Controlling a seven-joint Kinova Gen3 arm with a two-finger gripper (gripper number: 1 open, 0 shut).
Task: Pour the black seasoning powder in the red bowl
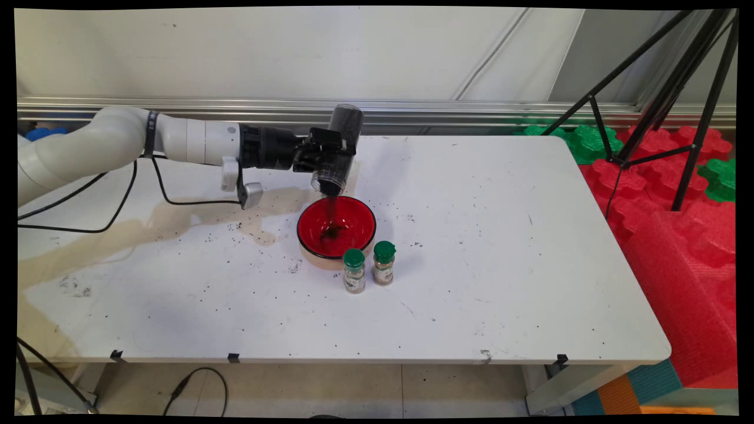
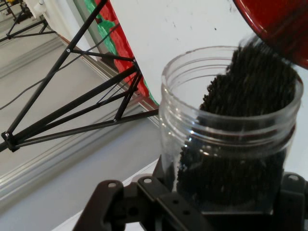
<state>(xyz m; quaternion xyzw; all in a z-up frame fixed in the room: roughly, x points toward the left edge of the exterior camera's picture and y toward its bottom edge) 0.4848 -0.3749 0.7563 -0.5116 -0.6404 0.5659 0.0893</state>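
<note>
One clear jar (image 1: 337,154) (tipped, tool-gripped (image 1: 321,154)) spills dark grains.

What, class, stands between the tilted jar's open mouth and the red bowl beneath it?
Nothing visible does. The gripper holds the clear jar tilted, mouth down, above the red bowl; only dark grains fall between them. The two green-capped bottles stand on the bowl's near side.

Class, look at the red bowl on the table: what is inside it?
Inside the red bowl lies a small heap of dark granules, fed by a thin stream from the tilted clear jar in the gripper. The bowl's near inner wall is hidden by its rim.
</note>
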